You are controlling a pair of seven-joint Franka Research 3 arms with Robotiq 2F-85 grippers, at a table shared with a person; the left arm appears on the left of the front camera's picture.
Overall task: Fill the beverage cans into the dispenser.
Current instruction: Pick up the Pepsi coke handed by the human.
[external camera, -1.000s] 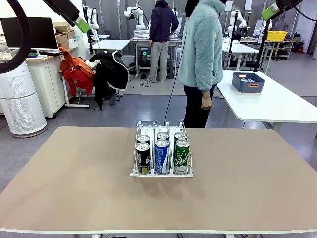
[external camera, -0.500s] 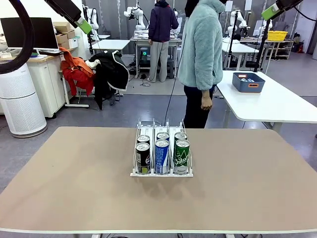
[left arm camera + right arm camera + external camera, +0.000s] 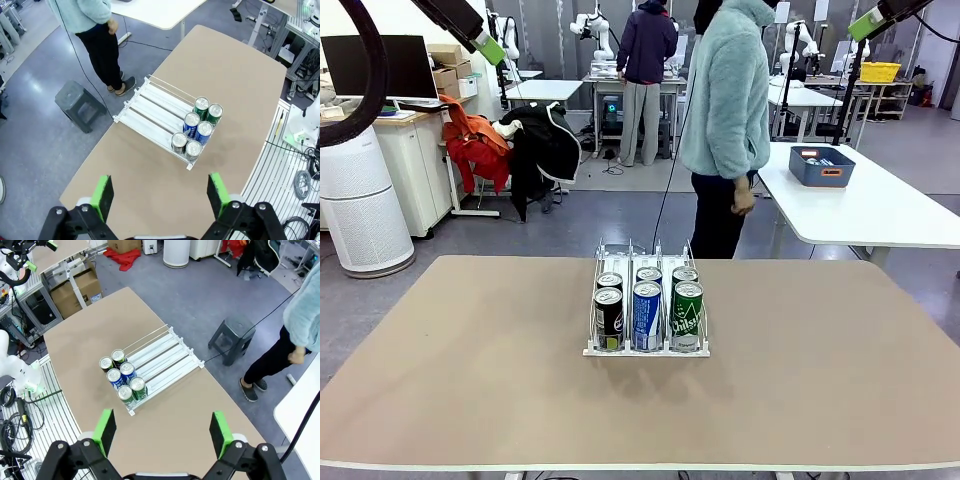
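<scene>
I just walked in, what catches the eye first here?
Six beverage cans, black, blue and green, stand two deep at the near end of a clear dispenser in the middle of the tan table. A person in a pale fleece stands beyond the far edge. The left gripper and right gripper hang open high above.

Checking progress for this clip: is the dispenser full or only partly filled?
Partly filled. Six upright cans, two per lane, stand at the robot-side end of the dispenser; the rest of each lane is bare.

Open tabletop point(image 3: 470, 380) surrounds the dispenser point(image 3: 150, 107); cans point(image 3: 647, 312) fill its near end, far lanes apparently free.
</scene>
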